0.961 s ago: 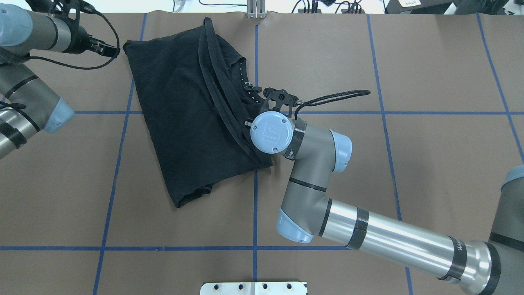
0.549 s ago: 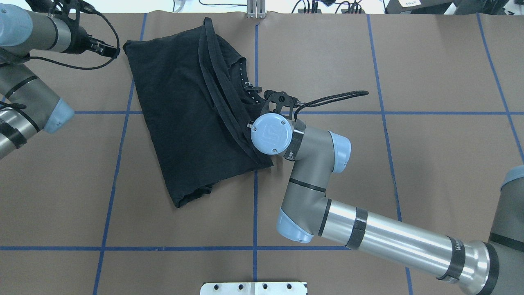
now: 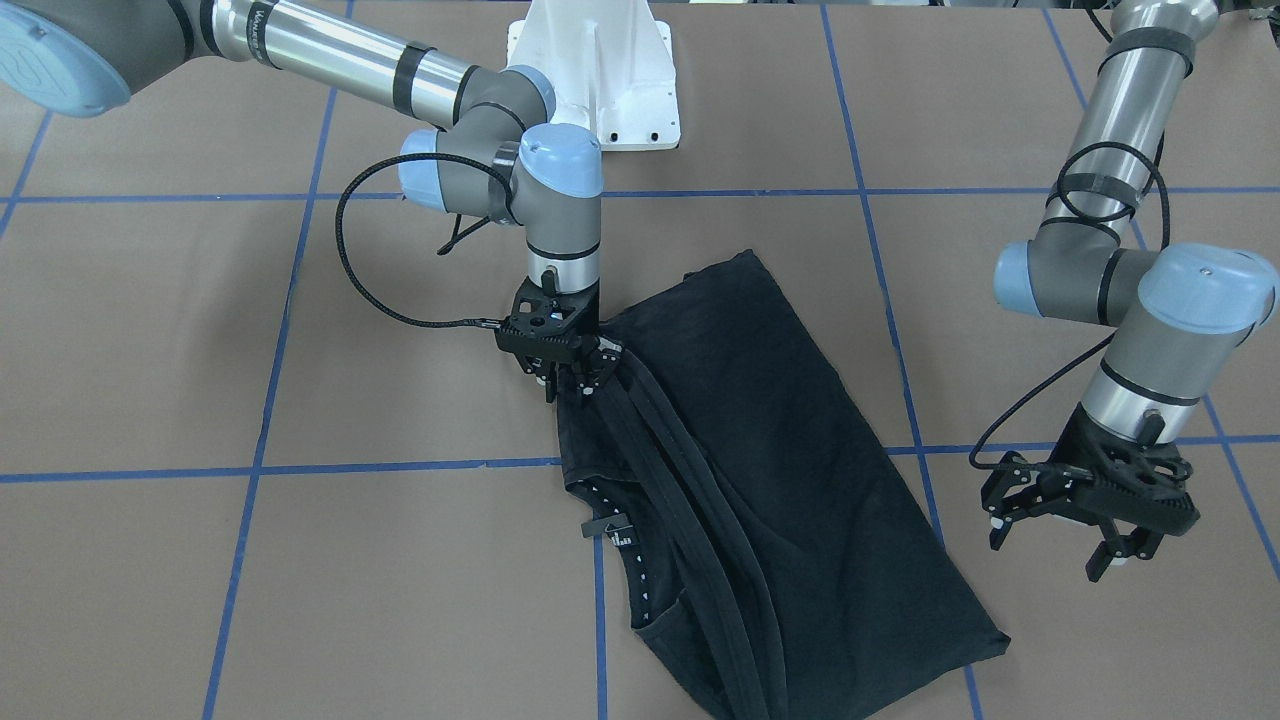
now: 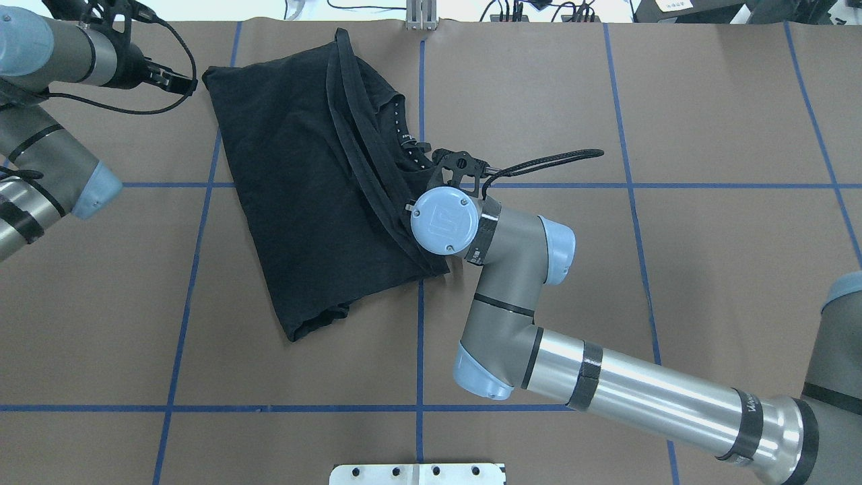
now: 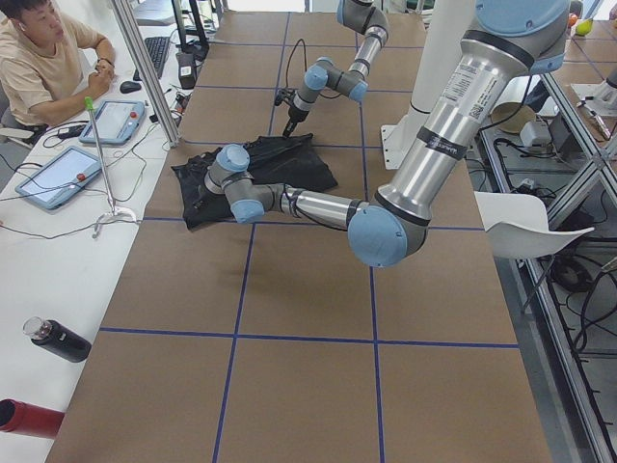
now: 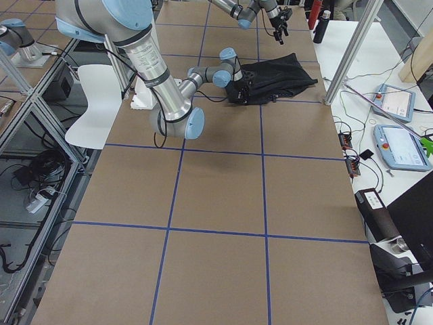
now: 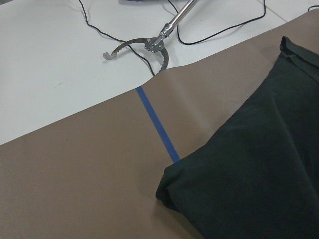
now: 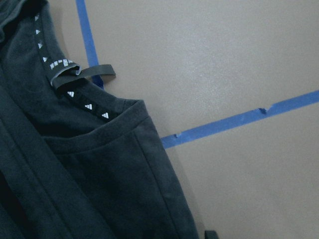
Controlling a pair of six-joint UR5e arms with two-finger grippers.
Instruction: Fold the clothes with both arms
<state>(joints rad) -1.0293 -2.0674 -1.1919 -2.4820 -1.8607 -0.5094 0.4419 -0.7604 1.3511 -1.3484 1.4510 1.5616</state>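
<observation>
Black short-sleeved T-shirt [image 3: 780,480] looks folded lengthwise, lies skewed; cross fold not yet done. Right gripper [image 3: 570,385] low at shirt edge, grip impossible to tell. Left gripper [image 3: 1048,548] spread wide, empty.

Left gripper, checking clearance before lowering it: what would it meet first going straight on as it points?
Probably the T-shirt, near its corner; the left gripper hangs open off the cloth, though depth is uncertain.

A black short-sleeved fabric T-shirt [image 4: 303,202] lies on the brown paper-covered table [image 4: 673,269], spreading leftward from the black two-finger right gripper [image 3: 572,385] at its collar-side edge; its far corner lies just right of the black two-finger left gripper [image 3: 1048,555].
</observation>
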